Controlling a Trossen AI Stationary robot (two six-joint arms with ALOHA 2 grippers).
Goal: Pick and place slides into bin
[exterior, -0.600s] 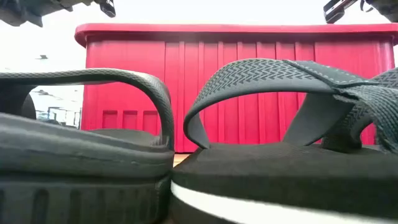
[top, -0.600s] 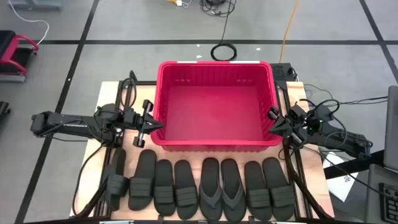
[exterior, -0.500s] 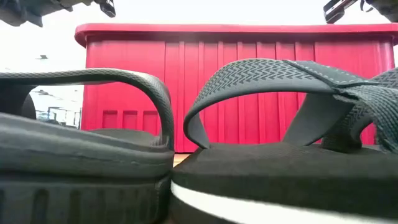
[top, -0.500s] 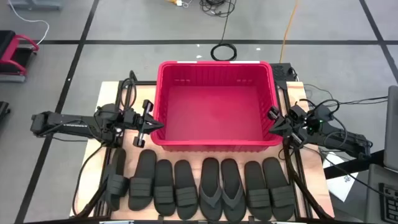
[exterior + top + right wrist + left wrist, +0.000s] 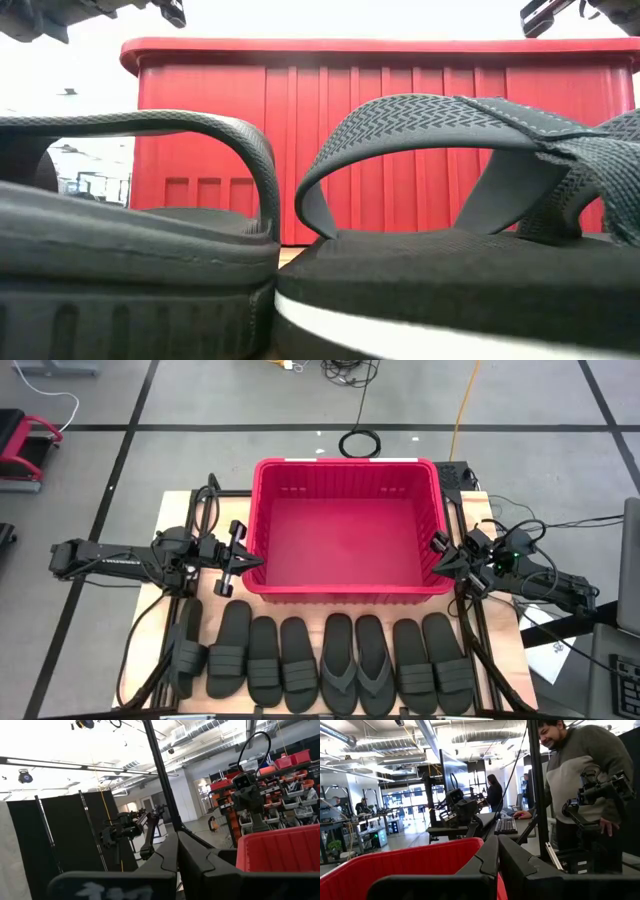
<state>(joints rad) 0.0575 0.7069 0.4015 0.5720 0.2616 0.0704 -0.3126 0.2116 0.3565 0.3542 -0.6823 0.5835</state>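
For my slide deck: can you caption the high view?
Empty red bin flanked by left gripper and right gripper, jaws shut, with black slides lined up in front.

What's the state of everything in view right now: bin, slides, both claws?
bin: upright, nothing inside
slides: in a row on the table in front of the bin, none picked
left claw: shut, holding nothing, beside the bin's left wall
right claw: shut, holding nothing, beside the bin's right wall

The bin (image 5: 345, 530) lies open from above, its floor bare. The left tool (image 5: 238, 558) and right tool (image 5: 440, 552), fingers closed, flank its side walls. The slides (image 5: 320, 660) crowd the desk (image 5: 175, 510) edge in one tight row, with narrow gaps between several.
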